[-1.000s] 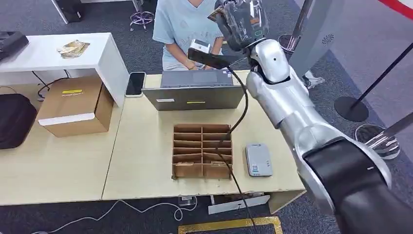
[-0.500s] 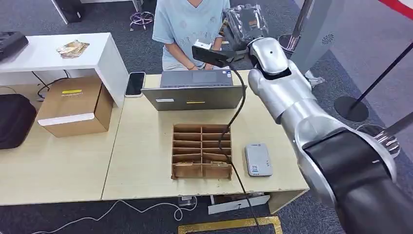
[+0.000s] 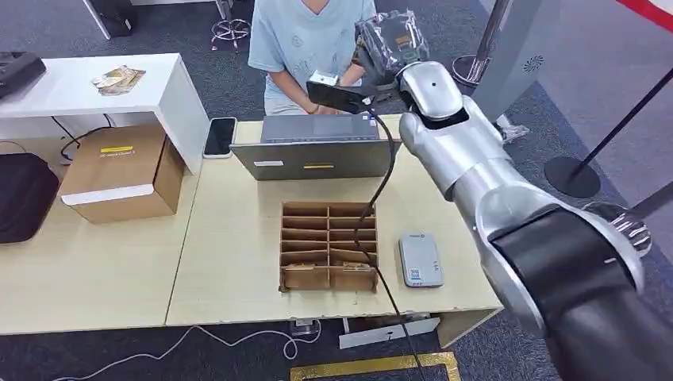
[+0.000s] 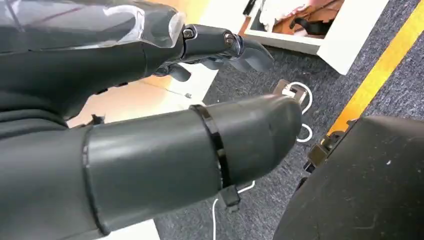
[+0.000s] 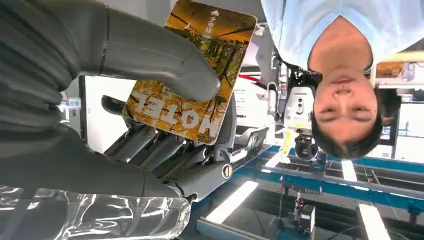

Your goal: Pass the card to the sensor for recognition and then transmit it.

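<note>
Right hand (image 5: 165,150) up high past the counter's (image 3: 238,262) far edge, thumb pinning the orange card (image 5: 192,70) before a seated person (image 3: 305,40). The sensor (image 3: 421,259) lies near the front edge beside a cardboard organiser (image 3: 328,246). Left hand (image 4: 210,47) hangs over carpet, fingers loosely extended, holding nothing.

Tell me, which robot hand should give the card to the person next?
The right hand, probably. It already pinches the card between thumb and fingers, raised beyond the laptop toward the person. The left hand holds nothing and hangs well above the floor.
</note>
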Tool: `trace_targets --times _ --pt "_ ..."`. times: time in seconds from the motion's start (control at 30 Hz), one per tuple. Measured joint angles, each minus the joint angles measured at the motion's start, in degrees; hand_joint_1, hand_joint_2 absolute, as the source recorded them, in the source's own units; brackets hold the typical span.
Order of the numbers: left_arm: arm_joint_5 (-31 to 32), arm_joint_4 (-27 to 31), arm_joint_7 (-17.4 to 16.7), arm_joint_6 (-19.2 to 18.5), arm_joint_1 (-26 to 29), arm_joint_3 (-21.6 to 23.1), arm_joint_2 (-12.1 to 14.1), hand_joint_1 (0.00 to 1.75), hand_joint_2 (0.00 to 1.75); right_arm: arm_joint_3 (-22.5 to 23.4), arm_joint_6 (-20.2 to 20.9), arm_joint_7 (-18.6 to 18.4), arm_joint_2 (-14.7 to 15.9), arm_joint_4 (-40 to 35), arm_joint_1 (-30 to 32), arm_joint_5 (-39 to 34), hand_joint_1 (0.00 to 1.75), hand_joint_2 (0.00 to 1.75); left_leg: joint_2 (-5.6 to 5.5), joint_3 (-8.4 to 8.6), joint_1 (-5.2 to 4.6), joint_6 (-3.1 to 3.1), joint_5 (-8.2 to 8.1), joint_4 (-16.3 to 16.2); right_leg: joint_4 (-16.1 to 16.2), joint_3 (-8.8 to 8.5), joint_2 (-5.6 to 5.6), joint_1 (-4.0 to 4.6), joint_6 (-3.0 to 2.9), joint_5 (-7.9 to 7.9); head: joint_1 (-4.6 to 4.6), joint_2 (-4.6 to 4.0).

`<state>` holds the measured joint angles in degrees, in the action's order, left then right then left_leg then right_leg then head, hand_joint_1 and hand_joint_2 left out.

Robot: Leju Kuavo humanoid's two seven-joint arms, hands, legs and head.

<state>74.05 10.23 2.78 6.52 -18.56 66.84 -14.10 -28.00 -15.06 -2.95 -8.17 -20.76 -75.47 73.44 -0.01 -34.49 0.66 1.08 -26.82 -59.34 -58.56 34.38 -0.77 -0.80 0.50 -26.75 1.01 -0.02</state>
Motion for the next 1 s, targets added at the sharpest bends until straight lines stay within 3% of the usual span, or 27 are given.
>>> trace_targets --times 0.97,1.0 --pt "1.5 0.3 0.3 0.2 -0.1 0.3 0.1 0.00 0.00 -0.1 -0.5 -0.4 -1.0 1.1 1.0 0.3 1.71 1.75 0.01 0.00 0.00 0.00 0.00 0.0 0.0 0.01 0.00 0.00 0.00 0.00 0.00 0.00" --pt "1.5 0.3 0.3 0.2 -0.1 0.3 0.1 0.00 0.00 -0.1 -0.5 -0.5 -1.0 1.2 1.0 0.3 0.00 1.75 0.01 0.00 0.00 0.00 0.00 0.0 0.0 0.01 0.00 0.00 0.00 0.00 0.00 0.00"
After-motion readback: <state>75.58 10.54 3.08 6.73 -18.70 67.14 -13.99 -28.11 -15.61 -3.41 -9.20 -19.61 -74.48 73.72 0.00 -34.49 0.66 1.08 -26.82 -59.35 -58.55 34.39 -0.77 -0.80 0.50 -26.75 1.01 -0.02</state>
